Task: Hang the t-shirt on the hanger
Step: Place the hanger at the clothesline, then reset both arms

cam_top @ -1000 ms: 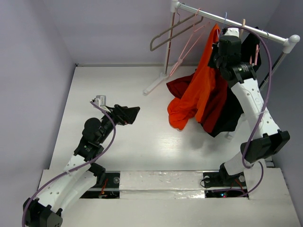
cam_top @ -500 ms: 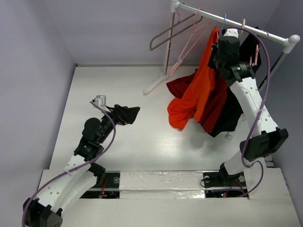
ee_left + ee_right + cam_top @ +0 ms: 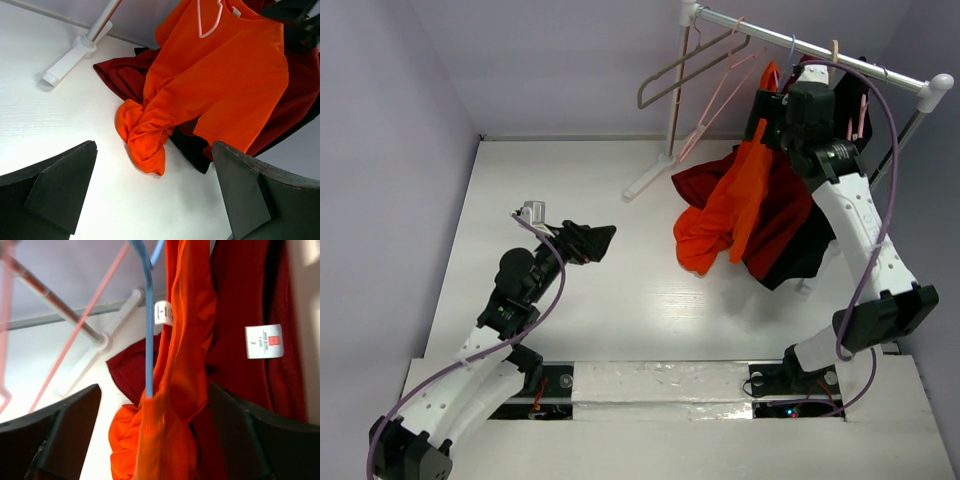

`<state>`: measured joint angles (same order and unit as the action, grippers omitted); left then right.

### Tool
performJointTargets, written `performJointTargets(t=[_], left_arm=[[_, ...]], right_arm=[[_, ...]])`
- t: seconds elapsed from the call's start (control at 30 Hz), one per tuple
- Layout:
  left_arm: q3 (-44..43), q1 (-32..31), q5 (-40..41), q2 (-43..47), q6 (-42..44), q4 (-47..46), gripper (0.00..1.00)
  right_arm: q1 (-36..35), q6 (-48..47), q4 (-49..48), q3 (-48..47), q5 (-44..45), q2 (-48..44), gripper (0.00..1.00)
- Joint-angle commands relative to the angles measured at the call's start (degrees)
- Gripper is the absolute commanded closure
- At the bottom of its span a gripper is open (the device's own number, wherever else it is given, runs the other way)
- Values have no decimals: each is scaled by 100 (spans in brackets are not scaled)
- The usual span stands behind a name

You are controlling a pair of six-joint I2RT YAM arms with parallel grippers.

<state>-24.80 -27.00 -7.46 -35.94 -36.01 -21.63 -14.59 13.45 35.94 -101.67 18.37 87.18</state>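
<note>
Rail (image 3: 820,48) spans the far-right corner above the worktop (image 3: 570,190). Spare hangers (image 3: 690,68) hang at its left end. T-shirt (image 3: 730,215) hangs just right of them, its lower end heaped on the worktop, on top of a second shirt (image 3: 698,180). Hanger (image 3: 148,340) runs down into the t-shirt's top. Rack foot (image 3: 650,178) sits left of the heap. Right claw (image 3: 775,105) is up beside the t-shirt's top. Left claw (image 3: 592,242) is near-left, well apart from the heap.

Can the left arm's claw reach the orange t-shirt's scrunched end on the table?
Probably yes: the open left claw faces the t-shirt, with only bare table between them.
</note>
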Motion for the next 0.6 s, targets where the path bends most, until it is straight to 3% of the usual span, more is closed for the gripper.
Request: performJointTargets(t=[0.0, 0.17, 0.33, 0.43, 0.57], left_arm=[[-34, -33, 26, -53, 85, -289, 1], [-34, -33, 192, -36, 129, -237, 1], [10, -33, 351, -18, 199, -254, 1], [-33, -33, 377, 35, 191, -263, 1], [-271, -33, 421, 367, 51, 219, 1]], right_arm=[[35, 26, -202, -46, -246, -701, 0], [35, 228, -35, 129, -596, -1421, 0], [35, 640, -271, 988, -1449, -2632, 0], [35, 746, -377, 1498, -2274, -3109, 0], [35, 887, -1105, 2428, -4187, -4371, 0]])
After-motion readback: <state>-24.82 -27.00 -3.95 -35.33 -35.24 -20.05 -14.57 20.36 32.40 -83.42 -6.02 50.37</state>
